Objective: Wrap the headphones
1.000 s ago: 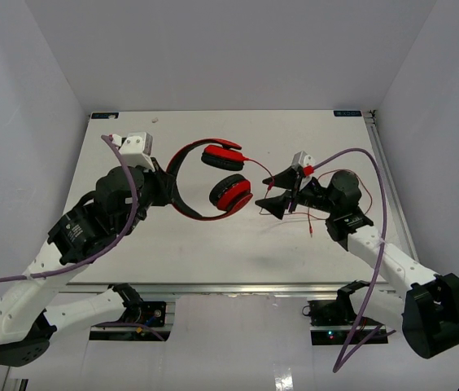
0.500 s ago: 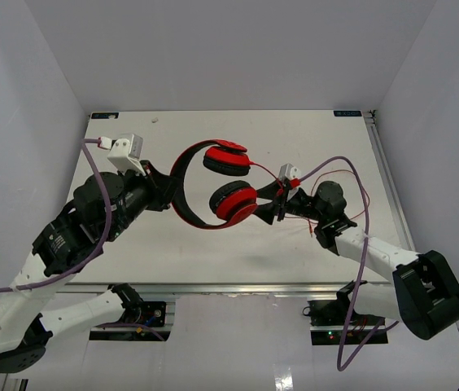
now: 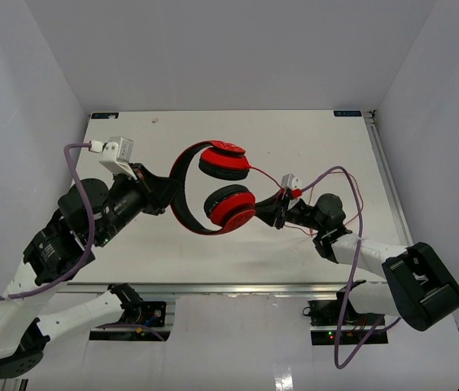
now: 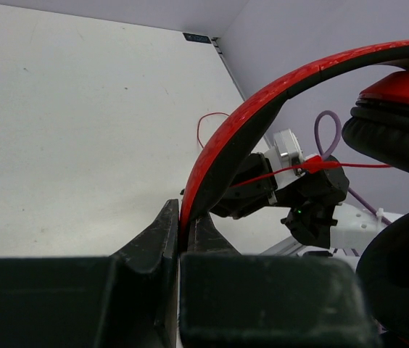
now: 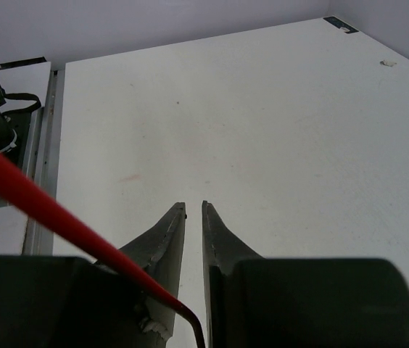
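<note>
The headphones [image 3: 231, 208] are being held up off the white table [image 3: 311, 138], left of its middle. A thin red-and-black headband [image 3: 174, 195] is being shown curving round to two round red earcups with black pads, one stacked beyond the other in the top view. A thin red cord [image 3: 266, 173] is being led from the farther earcup [image 3: 224, 160] toward the right arm. The left arm is being reached forward and inward, and the left gripper [image 3: 167, 194] is being kept clamped on the headband, whose edge is being pinched between the dark fingers [image 4: 154, 243] in the left wrist view. The right arm is being stretched low and leftward, with the right gripper [image 3: 277, 213] being held lower than the headphones and pointed past them. In the right wrist view its fingers [image 5: 162, 239] are being shown drawn almost together, with only a thin slit left, and the cord [image 5: 45, 210] is being carried across one finger into the slit near its base; whether it is pinched there cannot be told. The rest of the cord is being partly hidden behind the right arm, and its end cannot be made out.
</note>
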### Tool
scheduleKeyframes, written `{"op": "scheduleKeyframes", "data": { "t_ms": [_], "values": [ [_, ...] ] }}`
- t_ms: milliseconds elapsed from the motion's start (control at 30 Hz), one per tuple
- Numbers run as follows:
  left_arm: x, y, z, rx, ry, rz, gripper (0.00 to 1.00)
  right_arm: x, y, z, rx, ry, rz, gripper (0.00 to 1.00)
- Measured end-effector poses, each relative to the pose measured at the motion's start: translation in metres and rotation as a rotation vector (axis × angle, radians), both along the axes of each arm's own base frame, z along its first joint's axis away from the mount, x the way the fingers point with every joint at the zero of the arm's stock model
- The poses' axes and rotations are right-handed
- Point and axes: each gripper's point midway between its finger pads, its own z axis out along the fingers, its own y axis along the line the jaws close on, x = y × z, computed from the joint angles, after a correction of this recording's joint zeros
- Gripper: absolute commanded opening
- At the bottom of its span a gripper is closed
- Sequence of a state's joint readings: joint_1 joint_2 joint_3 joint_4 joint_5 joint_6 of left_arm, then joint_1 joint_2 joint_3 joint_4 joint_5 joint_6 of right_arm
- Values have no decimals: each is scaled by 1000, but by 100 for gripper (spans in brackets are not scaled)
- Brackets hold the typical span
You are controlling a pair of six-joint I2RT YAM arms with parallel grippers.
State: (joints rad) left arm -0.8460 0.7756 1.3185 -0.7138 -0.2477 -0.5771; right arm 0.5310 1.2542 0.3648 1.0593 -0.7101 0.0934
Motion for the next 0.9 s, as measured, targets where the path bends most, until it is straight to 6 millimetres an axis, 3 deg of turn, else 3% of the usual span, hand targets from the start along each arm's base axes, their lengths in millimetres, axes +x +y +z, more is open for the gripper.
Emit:
{"op": "scheduleKeyframes", "data": {
  "t_ms": [100,367,567,733,900],
  "values": [
    [-5,-4,1,-5,-4,-39,0,0,1,0,10,3,7,9],
    [-31,-8,9,-52,-46,-163,0,0,7,-11,19,53,35,8],
    [-53,-36,5,-50,-69,-374,0,-2,19,-12,20,89,106,8],
    [-54,-63,-9,-24,-53,-489,0,-6,33,3,29,59,178,8],
    [-49,-71,-24,-7,-47,-505,0,-25,53,4,2,47,255,8]
  ]
}}
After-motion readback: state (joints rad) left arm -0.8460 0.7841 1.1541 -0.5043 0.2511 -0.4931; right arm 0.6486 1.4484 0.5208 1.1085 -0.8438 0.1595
